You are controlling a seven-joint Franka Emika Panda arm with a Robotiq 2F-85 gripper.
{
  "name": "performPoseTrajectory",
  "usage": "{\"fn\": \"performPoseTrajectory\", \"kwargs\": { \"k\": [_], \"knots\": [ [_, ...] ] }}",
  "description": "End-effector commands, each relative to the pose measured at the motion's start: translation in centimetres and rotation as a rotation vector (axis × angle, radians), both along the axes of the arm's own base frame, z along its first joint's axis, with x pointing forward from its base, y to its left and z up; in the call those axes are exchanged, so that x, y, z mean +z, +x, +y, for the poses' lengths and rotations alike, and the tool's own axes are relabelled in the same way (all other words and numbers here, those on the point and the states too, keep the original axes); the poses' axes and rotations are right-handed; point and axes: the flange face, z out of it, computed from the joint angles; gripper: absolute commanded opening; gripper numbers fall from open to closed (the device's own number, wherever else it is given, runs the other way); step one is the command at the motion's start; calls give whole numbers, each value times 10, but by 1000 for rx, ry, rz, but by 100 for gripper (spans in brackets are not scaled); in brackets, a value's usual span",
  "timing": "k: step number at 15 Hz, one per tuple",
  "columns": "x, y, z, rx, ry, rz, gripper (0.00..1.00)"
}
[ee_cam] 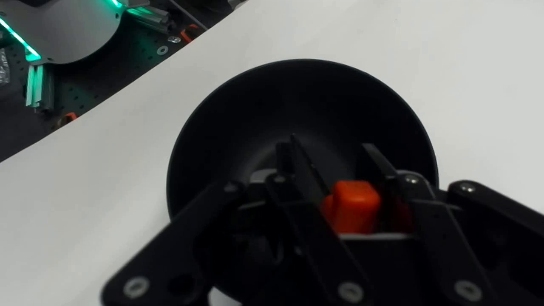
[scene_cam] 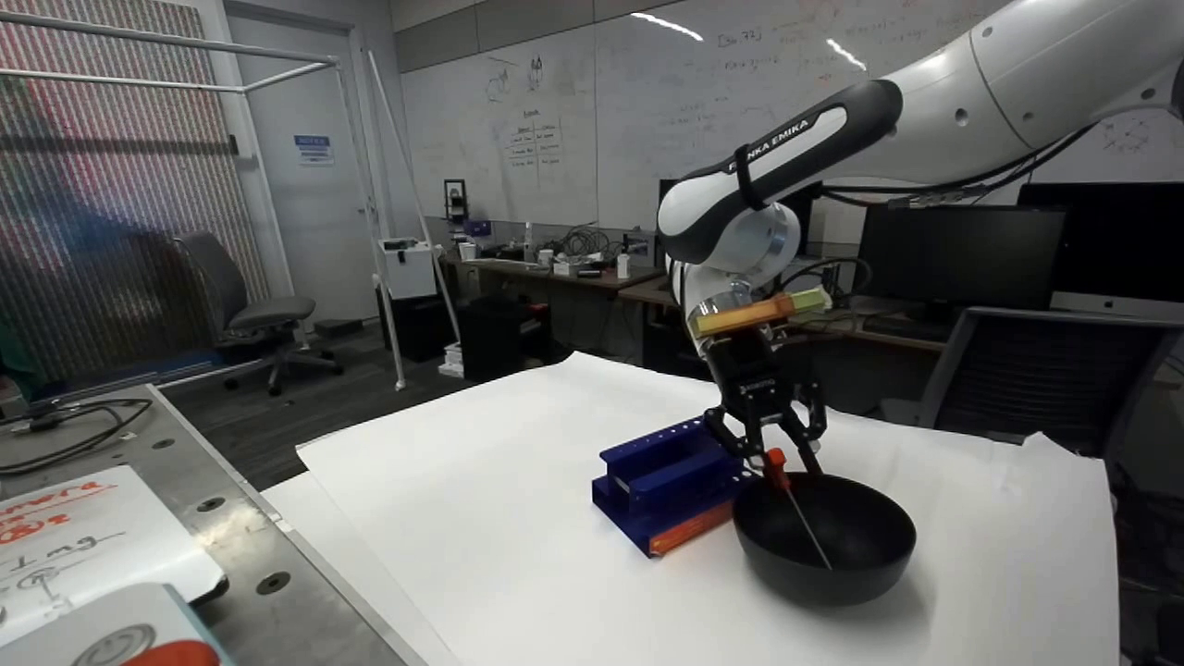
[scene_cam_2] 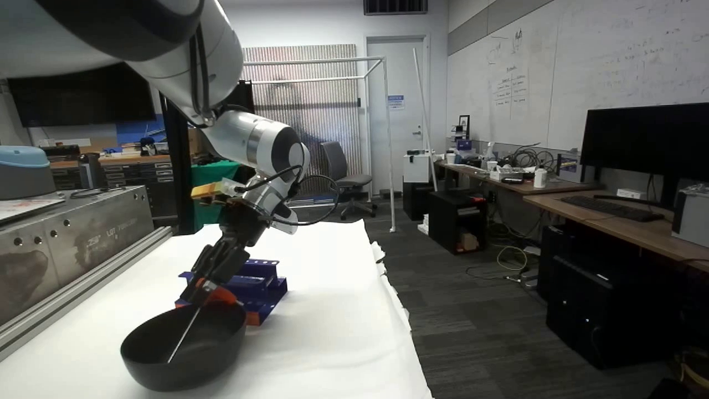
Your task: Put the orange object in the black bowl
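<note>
The black bowl [scene_cam: 869,578] stands on the white-covered table; it also shows in an exterior view [scene_cam_2: 183,379] and fills the middle of the wrist view [ee_cam: 306,93]. The orange object has an orange handle [scene_cam: 777,468] and a thin metallic-looking shaft. The shaft slants down into the bowl, and the handle is up at the rim beside the rack; the handle also shows in an exterior view [scene_cam_2: 221,295]. My gripper [scene_cam: 788,470] is just above that rim with its fingers apart. In the wrist view the handle [ee_cam: 356,206] is between the fingers, nearer the left one, with a gap on the right.
A blue slotted rack [scene_cam: 666,476] with an orange base [scene_cam: 692,527] stands right beside the bowl, close to the gripper; it also shows in an exterior view [scene_cam_2: 252,288]. A metal bench [scene_cam_2: 72,238] runs along one table side. An office chair [scene_cam: 1036,379] is behind the table.
</note>
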Motion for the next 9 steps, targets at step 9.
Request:
{"fn": "performPoseTrajectory", "kwargs": {
  "k": [9],
  "knots": [
    [83, 15, -5, 28, 146, -266, 100]
  ]
}}
